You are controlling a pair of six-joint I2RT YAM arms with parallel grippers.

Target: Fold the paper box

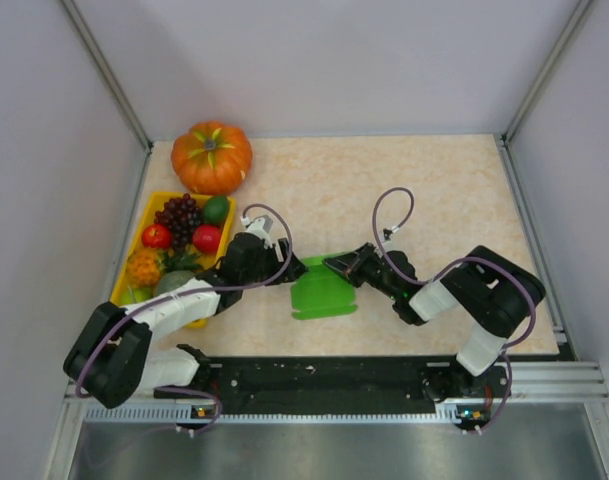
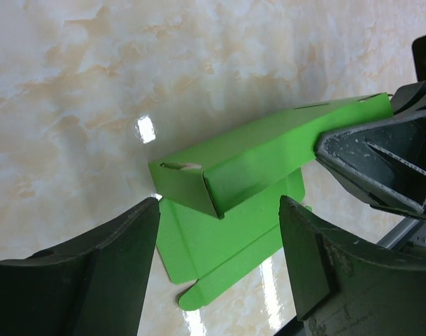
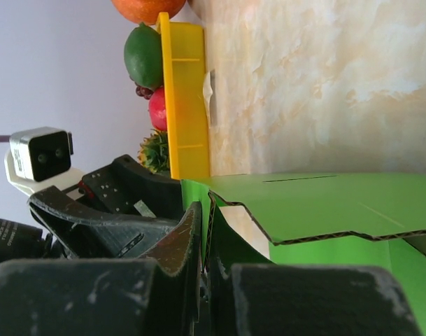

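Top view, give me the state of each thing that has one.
Paper box: partly folded, one panel raised.
Left gripper: open, either side of the box's folded corner.
Right gripper: shut on the raised panel's edge.
Tray: filled with fruit.
Pumpkin: upright.

Marbled table (image 1: pixel 434 200); pumpkin (image 1: pixel 212 157), yellow tray (image 1: pixel 150 205), paper box (image 1: pixel 322 298)

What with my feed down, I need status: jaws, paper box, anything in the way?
Left gripper jaws open, straddling paper box corner. Right gripper jaws shut on its raised flap. Yellow tray, pumpkin off left, apart from it.
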